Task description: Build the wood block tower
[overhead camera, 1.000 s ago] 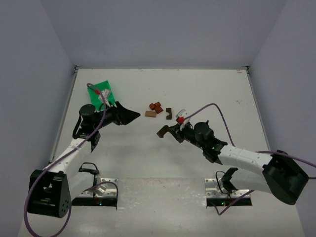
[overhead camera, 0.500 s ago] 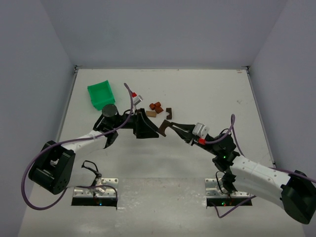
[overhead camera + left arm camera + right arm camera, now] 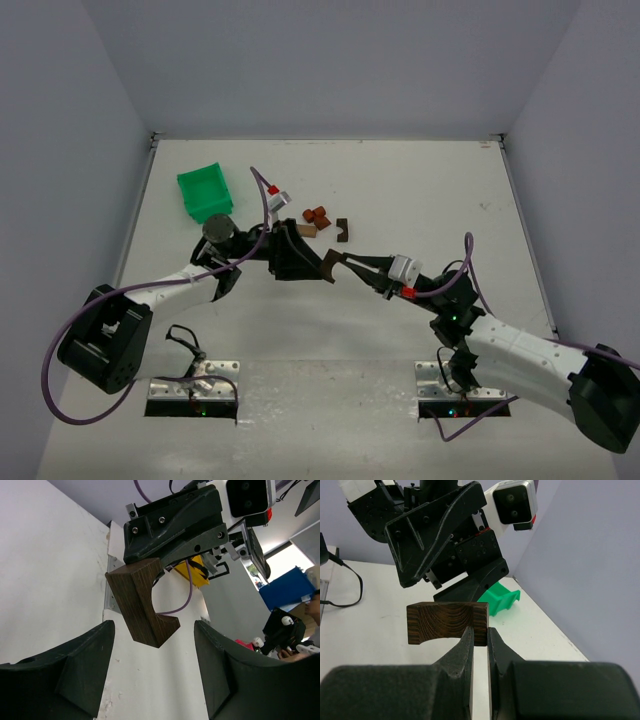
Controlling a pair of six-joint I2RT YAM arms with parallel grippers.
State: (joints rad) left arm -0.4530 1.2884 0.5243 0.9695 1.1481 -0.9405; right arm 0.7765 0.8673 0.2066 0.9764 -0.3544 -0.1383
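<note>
My right gripper [image 3: 338, 264] is shut on one end of a dark brown arch-shaped wood block [image 3: 327, 265] and holds it above the table's middle. In the right wrist view the block [image 3: 445, 622] sticks out to the left of the pinching fingers [image 3: 465, 645]. My left gripper [image 3: 312, 262] is open and faces the block end-on. In the left wrist view the block's [image 3: 142, 602] free end sits between the spread fingers [image 3: 90, 655], touching neither. Reddish-orange pieces [image 3: 316, 215], a tan block [image 3: 305, 230] and another dark arch [image 3: 342, 230] lie behind.
A green plastic bin [image 3: 204, 190] stands at the back left, and it also shows in the right wrist view [image 3: 502, 600]. Both arms meet over the table's middle. Grey walls close in the back and sides.
My left arm swung from the green bin to the centre. My right gripper carried the dark arch block to meet it; in the last half second my left gripper closed partway.
</note>
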